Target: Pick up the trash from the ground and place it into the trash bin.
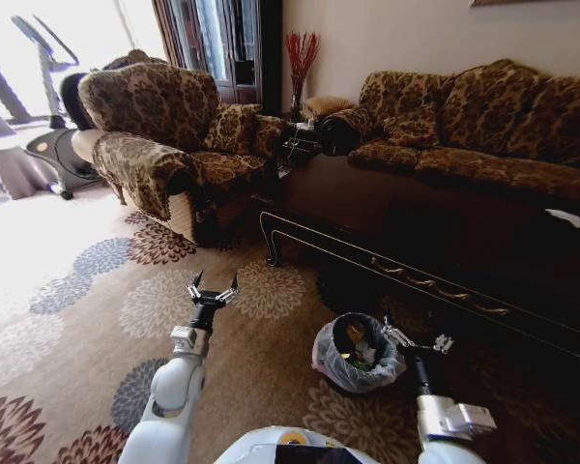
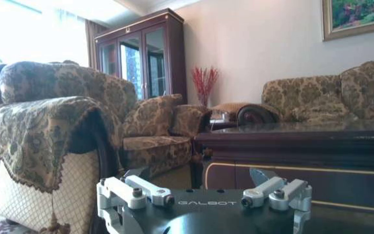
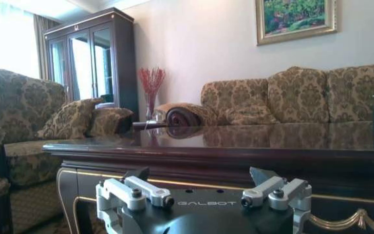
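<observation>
Both claws are hovering wide and empty above the carpet: left claw (image 1: 214,291) well left of the trash bin (image 1: 358,354), right claw (image 1: 413,338) just beside its rim. No loose trash visible; locate a piece before descending.

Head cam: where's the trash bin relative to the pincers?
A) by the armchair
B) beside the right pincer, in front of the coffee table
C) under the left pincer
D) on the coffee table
B: the lined trash bin sits on the carpet right next to the right pincer, in front of the coffee table; the left pincer hangs apart over bare carpet.
</observation>
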You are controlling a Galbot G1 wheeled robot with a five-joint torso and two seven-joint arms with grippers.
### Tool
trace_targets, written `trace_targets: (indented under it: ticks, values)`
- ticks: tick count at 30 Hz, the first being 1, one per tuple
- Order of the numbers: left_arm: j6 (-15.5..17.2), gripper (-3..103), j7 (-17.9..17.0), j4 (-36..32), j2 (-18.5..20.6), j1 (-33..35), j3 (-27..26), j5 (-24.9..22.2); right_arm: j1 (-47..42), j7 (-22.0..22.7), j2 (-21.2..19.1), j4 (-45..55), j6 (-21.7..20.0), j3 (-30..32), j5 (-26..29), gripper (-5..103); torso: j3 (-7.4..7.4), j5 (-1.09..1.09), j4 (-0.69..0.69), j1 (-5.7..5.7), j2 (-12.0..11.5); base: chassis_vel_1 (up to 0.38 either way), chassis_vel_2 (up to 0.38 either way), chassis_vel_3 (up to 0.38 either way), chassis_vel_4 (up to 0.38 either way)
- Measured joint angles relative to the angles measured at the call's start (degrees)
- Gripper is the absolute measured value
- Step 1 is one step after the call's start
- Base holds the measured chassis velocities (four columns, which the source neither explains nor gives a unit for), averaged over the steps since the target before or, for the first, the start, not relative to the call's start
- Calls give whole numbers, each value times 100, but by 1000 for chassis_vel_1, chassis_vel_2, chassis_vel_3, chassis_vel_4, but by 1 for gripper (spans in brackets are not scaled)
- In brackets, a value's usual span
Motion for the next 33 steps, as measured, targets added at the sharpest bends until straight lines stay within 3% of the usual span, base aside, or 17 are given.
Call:
trace_targets:
  ticks: [33]
  values:
    - [5, 100, 0, -7, -4, 10, 13, -1, 1, -3, 3, 3, -6, 2, 4, 100, -83, 0, 1, 0, -81, 32, 33, 35, 35]
